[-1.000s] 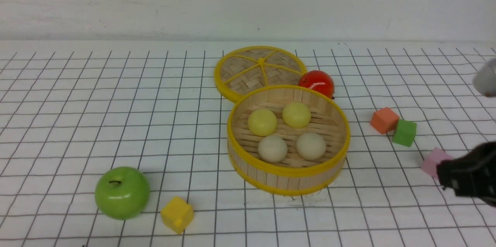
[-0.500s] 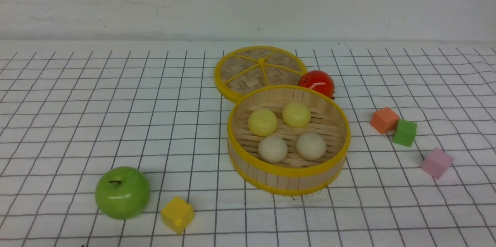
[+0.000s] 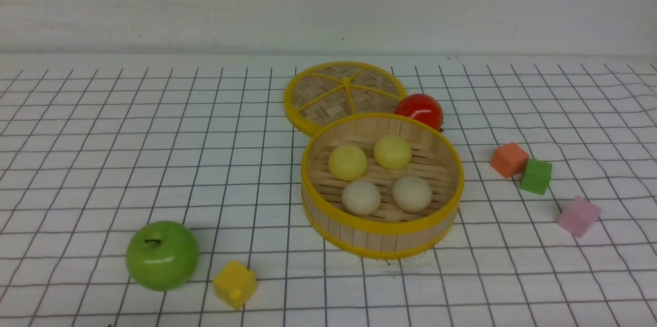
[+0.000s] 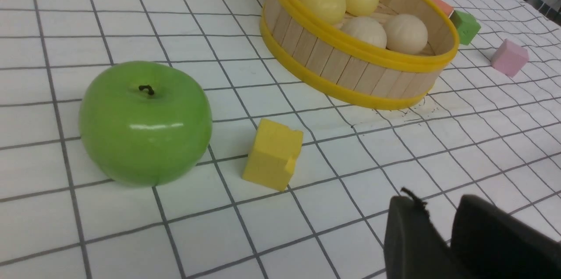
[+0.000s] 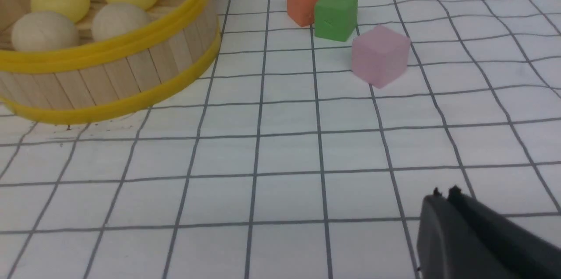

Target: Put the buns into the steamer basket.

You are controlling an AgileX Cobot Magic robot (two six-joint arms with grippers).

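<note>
My left gripper hung low over the grid cloth with its fingers partly open and nothing between them. My right gripper hung low too, jaws pressed closed and empty. Neither showed in the front view.

I judged the loading done, so the step in hand was only to keep both arms low and clear, well apart from the basket, and not nudge it.

Nearest me on the left sat the green apple, with the yellow cube just beside it. On the right lay the pink cube, and a little farther the green cube touching the orange cube. None of these blocked anything, though a careless sweep of either arm could have knocked them.

The steamer basket stood in the middle, upright. All four buns rested on its slatted floor: two off-white buns at the near side, two yellow buns behind them.

Beyond it the woven lid lay flat, its near edge hidden behind the basket's far rim, and the red apple sat just beside both.
</note>
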